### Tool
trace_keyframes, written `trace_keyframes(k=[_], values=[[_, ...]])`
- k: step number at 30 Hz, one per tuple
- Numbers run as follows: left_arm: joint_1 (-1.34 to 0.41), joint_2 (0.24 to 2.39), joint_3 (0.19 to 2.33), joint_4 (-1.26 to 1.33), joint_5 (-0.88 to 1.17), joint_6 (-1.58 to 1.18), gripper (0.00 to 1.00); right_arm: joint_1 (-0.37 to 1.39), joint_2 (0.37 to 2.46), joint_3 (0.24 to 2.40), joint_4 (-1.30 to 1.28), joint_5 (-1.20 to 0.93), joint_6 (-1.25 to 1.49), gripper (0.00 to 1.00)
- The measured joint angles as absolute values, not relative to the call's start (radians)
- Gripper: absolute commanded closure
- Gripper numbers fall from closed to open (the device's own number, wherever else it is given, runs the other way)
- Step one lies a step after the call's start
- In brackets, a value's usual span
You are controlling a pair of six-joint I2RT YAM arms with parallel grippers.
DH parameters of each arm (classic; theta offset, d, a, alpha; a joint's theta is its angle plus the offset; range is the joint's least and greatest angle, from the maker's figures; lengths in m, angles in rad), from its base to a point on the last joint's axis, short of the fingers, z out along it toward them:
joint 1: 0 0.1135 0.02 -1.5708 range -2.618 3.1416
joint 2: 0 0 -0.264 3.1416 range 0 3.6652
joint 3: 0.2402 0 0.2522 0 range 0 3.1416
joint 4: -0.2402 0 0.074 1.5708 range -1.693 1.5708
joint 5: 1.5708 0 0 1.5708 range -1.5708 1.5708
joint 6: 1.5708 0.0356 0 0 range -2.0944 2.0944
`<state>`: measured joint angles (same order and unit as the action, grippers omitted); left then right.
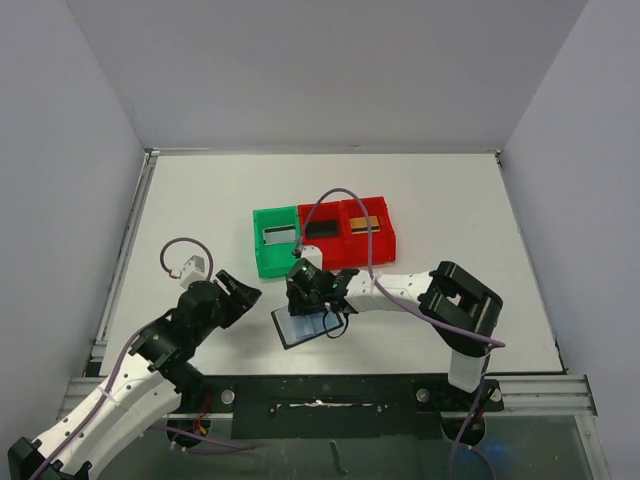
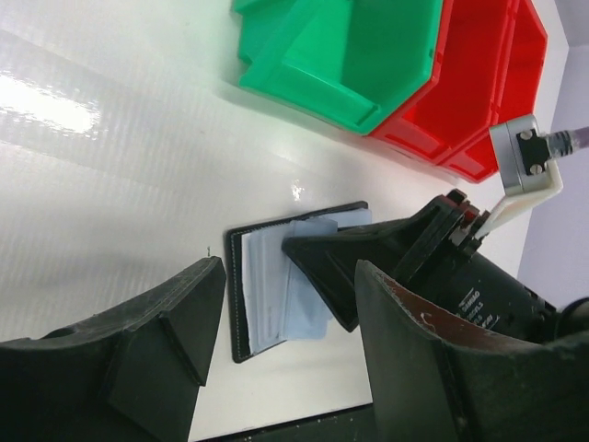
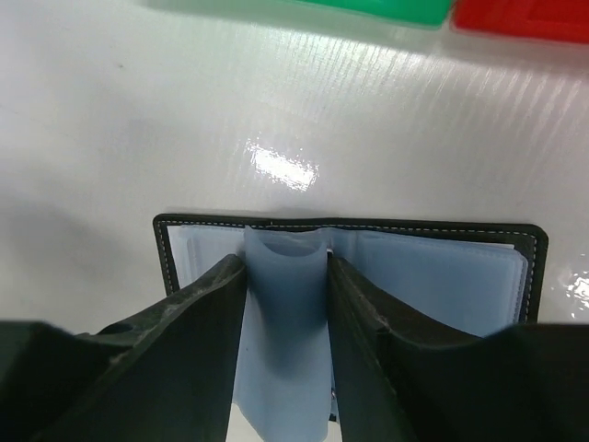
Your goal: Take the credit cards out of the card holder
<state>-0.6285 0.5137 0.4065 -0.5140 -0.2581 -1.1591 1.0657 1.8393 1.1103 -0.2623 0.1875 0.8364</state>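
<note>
Right claw [image 3: 285, 267]: down on the open card holder [image 1: 300, 328], which lies flat on the white table [image 1: 450, 220] near the front edge, just ahead of the bins. From my right wrist camera the two black fingers [image 3: 198, 318] stand narrow, one on each side of a pale blue pocket leaf [image 3: 285, 368]. The leaf fills the gap from finger to finger and its top edge bows up in an arch, so I read it as pinched. The rest of the holder spreads out beyond both fingers, black stitched border showing along the far side.

Left claw [image 2: 290, 276]: wide, nothing in it. It hangs to the left of the holder, apart from it. In its own camera the holder shows on the table between and past its fingers, with the right claw on top of it.

Cards: silvery-grey card [image 1: 278, 236] in the green bin [image 1: 272, 264]; black card [image 1: 322, 228] and gold card [image 1: 364, 224] each in one of the red bins [image 1: 345, 256] beside it. I see no card in the holder's visible pockets.
</note>
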Motion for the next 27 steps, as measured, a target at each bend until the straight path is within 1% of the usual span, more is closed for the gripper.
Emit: trace_keyframes(k=[4, 9, 12, 16, 21, 27], values=[[-0.628, 0.559, 0.401, -0.436, -0.187, -1.139, 0.42, 1.008, 1.789, 1.003, -0.128, 0.076, 0.875, 0.62], [-0.628, 0.647, 0.336, -0.239, -0.039, -1.121, 0.42, 0.952, 1.76, 0.9, 0.028, -0.04, 0.938, 0.66], [-0.628, 0.732, 0.298, -0.136, 0.052, -1.119, 0.42, 0.928, 1.758, 0.851, 0.119, -0.088, 0.979, 0.66], [-0.628, 0.833, 0.265, -0.015, 0.143, -1.12, 0.42, 0.91, 1.758, 0.806, 0.208, -0.124, 1.016, 0.66], [-0.629, 0.943, 0.243, 0.132, 0.213, -1.127, 0.42, 0.896, 1.758, 0.778, 0.261, -0.15, 1.045, 0.66], [-0.63, 1.032, 0.234, 0.196, 0.228, -1.14, 0.42, 0.895, 1.758, 0.77, 0.279, -0.152, 1.057, 0.66]])
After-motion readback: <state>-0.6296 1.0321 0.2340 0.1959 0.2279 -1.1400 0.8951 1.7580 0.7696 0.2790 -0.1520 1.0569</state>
